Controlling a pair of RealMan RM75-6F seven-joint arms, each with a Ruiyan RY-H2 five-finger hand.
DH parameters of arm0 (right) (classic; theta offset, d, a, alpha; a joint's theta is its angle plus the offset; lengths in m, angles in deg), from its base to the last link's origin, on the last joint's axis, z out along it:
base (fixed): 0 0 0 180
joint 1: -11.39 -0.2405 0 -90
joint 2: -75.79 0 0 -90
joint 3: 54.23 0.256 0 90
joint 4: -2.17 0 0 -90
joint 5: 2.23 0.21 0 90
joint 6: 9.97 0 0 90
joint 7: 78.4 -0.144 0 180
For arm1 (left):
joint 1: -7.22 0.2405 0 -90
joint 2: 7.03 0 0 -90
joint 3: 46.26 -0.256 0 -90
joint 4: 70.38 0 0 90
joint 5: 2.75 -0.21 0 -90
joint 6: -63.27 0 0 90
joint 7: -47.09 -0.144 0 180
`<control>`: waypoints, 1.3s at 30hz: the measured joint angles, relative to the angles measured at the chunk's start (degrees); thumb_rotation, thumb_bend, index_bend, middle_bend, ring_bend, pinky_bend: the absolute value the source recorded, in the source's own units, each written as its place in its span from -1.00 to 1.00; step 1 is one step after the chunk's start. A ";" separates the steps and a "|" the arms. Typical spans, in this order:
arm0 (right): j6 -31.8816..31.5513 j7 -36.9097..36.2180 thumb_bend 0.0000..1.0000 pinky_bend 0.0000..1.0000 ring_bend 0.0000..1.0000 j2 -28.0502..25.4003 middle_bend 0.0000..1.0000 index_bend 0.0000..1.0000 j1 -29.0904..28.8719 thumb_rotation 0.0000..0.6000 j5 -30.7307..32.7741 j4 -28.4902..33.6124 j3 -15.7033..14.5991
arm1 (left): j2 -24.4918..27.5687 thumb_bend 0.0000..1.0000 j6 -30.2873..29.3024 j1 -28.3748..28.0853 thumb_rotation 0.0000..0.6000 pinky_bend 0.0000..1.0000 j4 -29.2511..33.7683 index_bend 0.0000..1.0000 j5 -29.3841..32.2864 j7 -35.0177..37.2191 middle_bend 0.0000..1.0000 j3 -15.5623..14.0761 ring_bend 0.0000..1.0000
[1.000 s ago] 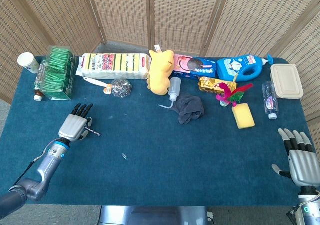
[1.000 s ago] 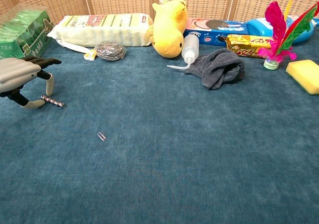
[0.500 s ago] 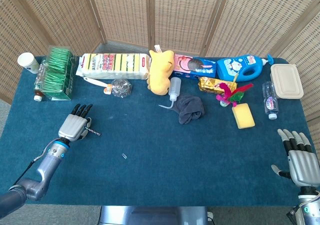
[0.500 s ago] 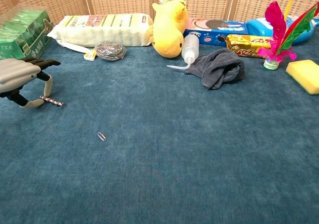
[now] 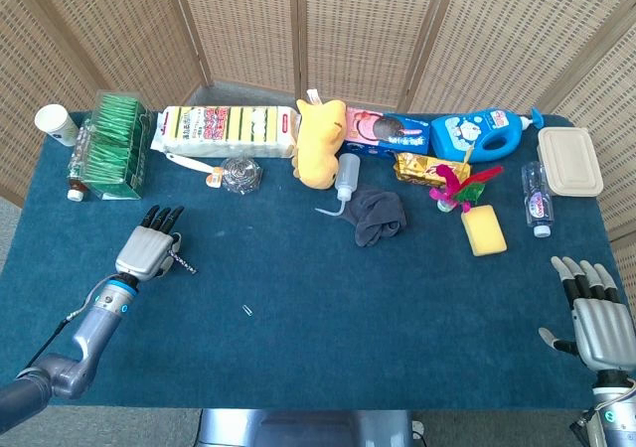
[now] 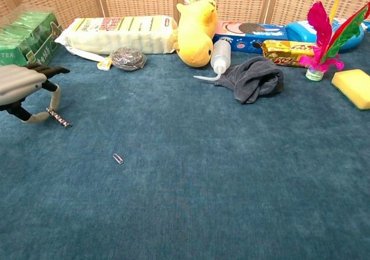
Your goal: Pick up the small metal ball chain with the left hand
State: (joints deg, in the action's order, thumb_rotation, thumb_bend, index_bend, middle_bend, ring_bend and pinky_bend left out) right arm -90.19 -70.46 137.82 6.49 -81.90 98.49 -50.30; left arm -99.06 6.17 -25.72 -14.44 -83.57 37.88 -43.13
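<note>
The small metal ball chain (image 6: 59,119) is a short beaded strand on the blue cloth at the left, also seen from the head view as the chain (image 5: 183,260). My left hand (image 6: 22,86) hovers over it, thumb and a fingertip (image 6: 53,103) pinching the chain's upper end. The strand slants down to the right, its far end on or just above the cloth. In the head view my left hand (image 5: 149,248) lies palm down at the table's left. My right hand (image 5: 596,318) hovers at the front right corner with its fingers spread and holds nothing.
A paper clip (image 6: 118,158) lies in front of the chain. Green tea boxes (image 6: 26,37), a sponge pack (image 6: 118,32), a steel scourer (image 6: 128,58), a yellow plush (image 6: 196,32), a squeeze bottle (image 6: 220,55) and a grey cloth (image 6: 253,78) line the back.
The chain lay flat beside the thumb; now its left end is raised between the fingertips and it slants. The left hand has barely moved. The right hand is still.
</note>
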 measured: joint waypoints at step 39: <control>-0.94 -2.60 -0.99 -1.00 -1.00 -1.25 -1.00 -1.00 0.37 1.00 -0.86 0.63 0.08 | 20.16 0.41 -10.11 -1.32 1.00 -1.00 38.50 0.00 -11.83 -31.03 -0.98 -0.70 -1.00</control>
State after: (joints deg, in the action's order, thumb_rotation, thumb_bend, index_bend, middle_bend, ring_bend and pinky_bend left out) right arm -91.13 -73.05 136.57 6.86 -82.76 99.11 -50.23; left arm -78.90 -3.94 -27.04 24.06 -95.40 6.85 -43.83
